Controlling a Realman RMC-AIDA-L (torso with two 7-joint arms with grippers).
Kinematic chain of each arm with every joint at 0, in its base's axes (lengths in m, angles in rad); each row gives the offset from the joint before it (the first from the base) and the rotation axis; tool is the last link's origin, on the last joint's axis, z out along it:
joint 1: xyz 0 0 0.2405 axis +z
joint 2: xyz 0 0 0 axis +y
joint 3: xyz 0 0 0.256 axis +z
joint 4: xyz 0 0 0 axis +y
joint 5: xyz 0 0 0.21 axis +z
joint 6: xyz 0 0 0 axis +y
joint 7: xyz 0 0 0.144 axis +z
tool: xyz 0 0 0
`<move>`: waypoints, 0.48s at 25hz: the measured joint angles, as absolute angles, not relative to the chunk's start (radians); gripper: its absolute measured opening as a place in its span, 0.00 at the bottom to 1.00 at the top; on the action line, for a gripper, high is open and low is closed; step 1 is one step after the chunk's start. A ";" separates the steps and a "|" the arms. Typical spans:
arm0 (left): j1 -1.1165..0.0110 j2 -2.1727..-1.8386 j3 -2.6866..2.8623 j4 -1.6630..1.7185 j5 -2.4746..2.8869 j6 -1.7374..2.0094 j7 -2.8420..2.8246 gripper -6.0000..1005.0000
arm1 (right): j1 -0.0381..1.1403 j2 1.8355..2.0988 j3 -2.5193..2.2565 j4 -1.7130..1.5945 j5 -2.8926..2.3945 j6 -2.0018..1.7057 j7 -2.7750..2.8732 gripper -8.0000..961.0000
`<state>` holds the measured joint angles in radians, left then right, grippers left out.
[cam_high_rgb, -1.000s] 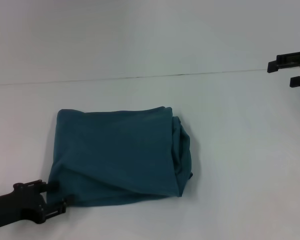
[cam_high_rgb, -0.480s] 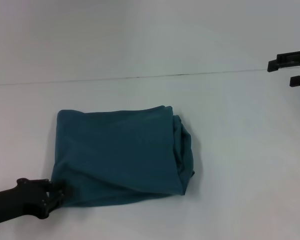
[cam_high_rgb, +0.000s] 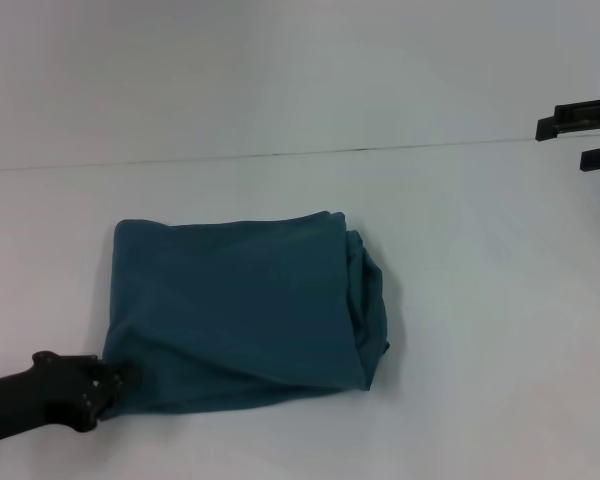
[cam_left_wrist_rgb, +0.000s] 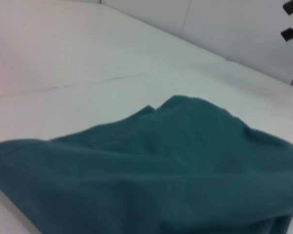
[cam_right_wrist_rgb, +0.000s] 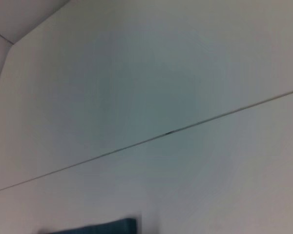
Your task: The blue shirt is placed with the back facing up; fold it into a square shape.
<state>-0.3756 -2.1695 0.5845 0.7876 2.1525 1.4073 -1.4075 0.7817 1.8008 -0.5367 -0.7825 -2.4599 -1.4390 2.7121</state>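
The left tool [cam_high_rgb: 108,378], grip state unclear, touches the blue shirt's [cam_high_rgb: 245,305] near-left corner; the right tool [cam_high_rgb: 592,135] hangs well apart

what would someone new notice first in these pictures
The blue shirt, already folded into a rough square with a bunched right edge, lies on the white table left of centre. The left pincer is at the shirt's near left corner. The right pincer hangs far off at the right edge, well away from the cloth.
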 joint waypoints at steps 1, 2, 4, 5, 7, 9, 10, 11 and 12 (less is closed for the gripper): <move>-0.371 -2.168 0.581 0.798 2.144 1.414 -1.413 0.11 | 0.781 1.800 -0.536 -0.783 -2.460 -1.439 2.712 0.98; -0.367 -2.169 0.580 0.805 2.139 1.418 -1.415 0.11 | 0.780 1.800 -0.535 -0.784 -2.459 -1.438 2.712 0.98; -0.352 -2.172 0.580 0.833 2.128 1.425 -1.415 0.11 | 0.778 1.799 -0.534 -0.784 -2.459 -1.438 2.712 0.98; -0.347 -2.173 0.583 0.837 2.129 1.426 -1.411 0.11 | 0.778 1.799 -0.534 -0.784 -2.459 -1.438 2.712 0.98; -0.344 -2.173 0.589 0.838 2.134 1.426 -1.402 0.12 | 0.777 1.799 -0.533 -0.784 -2.459 -1.438 2.712 0.98; -0.346 -2.172 0.592 0.832 2.138 1.425 -1.392 0.19 | 0.777 1.799 -0.532 -0.783 -2.459 -1.437 2.712 0.98; -0.349 -2.172 0.595 0.828 2.138 1.425 -1.381 0.26 | 0.777 1.799 -0.532 -0.783 -2.459 -1.437 2.712 0.98; -0.349 -2.172 0.597 0.826 2.138 1.425 -1.374 0.33 | 0.778 1.799 -0.532 -0.783 -2.459 -1.437 2.712 0.98; -0.350 -2.172 0.601 0.825 2.138 1.424 -1.366 0.38 | 0.779 1.799 -0.532 -0.783 -2.459 -1.437 2.711 0.98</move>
<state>-0.3502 -2.1723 0.6014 0.8253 2.1384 1.4241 -1.3657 0.7794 1.7995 -0.5321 -0.7830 -2.4587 -1.4370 2.7115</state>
